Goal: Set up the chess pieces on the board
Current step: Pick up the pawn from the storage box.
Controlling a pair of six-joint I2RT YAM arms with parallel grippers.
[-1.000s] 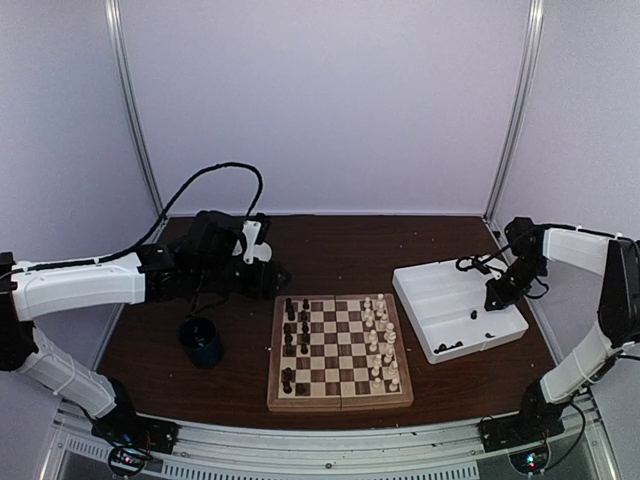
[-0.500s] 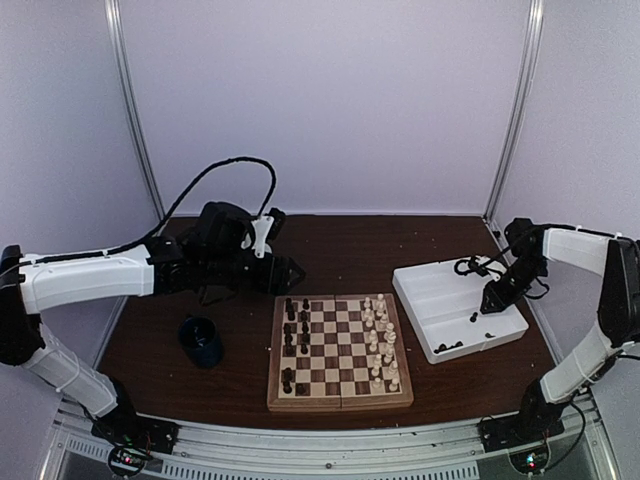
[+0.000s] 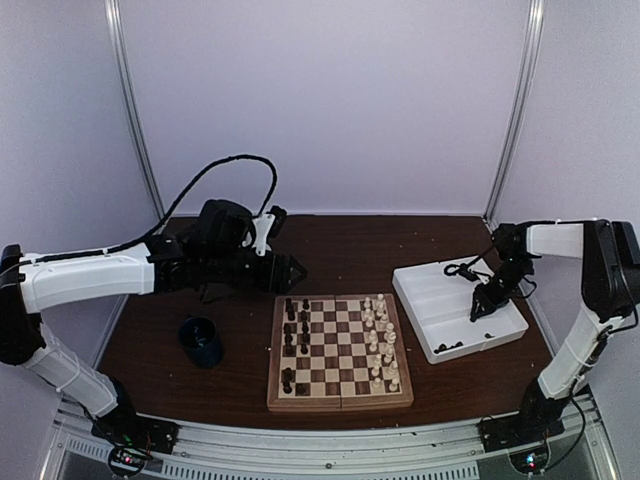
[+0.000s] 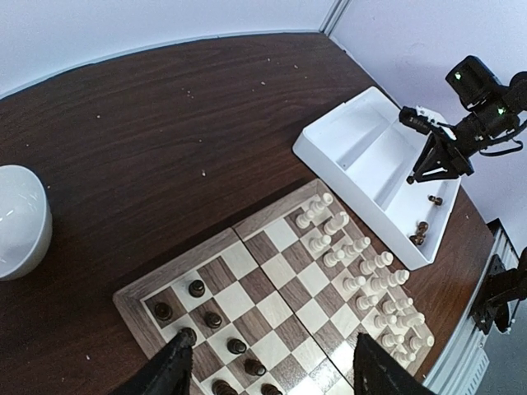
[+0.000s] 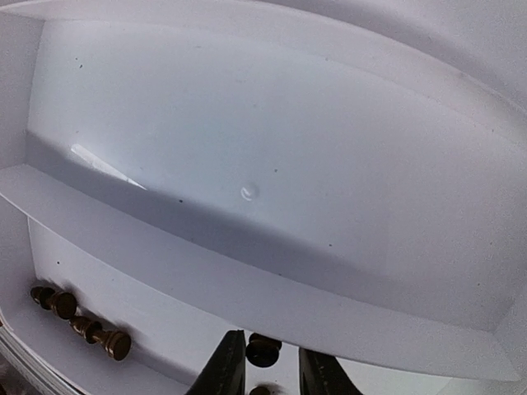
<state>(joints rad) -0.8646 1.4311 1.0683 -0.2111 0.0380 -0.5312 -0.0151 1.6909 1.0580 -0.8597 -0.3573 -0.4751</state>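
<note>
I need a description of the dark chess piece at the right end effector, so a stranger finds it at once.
Find the white tray to the right of the board, and in it the compartment holding dark pieces. The wanted piece sits between the fingertips of the right end effector, while the rest lie apart by the wall.

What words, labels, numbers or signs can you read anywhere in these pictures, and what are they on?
No readable text anywhere. The board, the white tray and the dark cup carry no visible lettering; the chess pieces are too small to show any marking.
</note>
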